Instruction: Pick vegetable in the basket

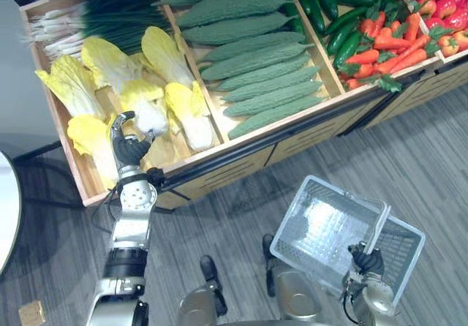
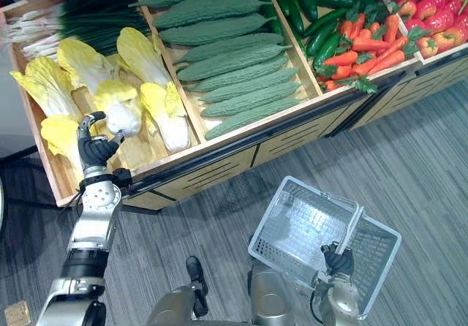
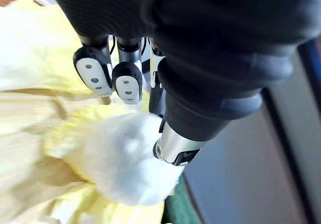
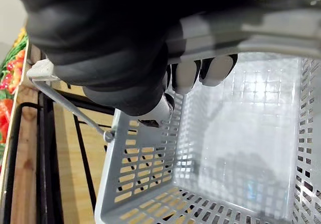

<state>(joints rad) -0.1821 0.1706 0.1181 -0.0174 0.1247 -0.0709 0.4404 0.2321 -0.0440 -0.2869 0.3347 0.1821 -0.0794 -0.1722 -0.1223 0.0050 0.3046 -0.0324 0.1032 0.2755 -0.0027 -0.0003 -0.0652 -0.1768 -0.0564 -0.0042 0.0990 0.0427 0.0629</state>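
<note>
1. Your left hand (image 1: 130,149) hangs over the lower left bin (image 1: 77,167), and the nearest cabbage (image 1: 144,107) lies just up and right of it in the frame.
2. That cabbage's long axis runs roughly up the frame, white stem end toward the hand and yellow leaves pointing away (so you meet it end-on, not across its width).
3. In the left wrist view the fingers (image 3: 93,71) are bent above the white stem and the thumb (image 3: 173,151) lies against it. You cannot tell whether the hand has clamped on it.
4. Your right hand (image 1: 365,259), lower right, is curled round the handle (image 1: 380,227) of the grey basket (image 1: 314,227), which is empty and well apart from the cabbage.
5. The left hand is clearly the nearer one, and the carry would run toward lower right.
</note>
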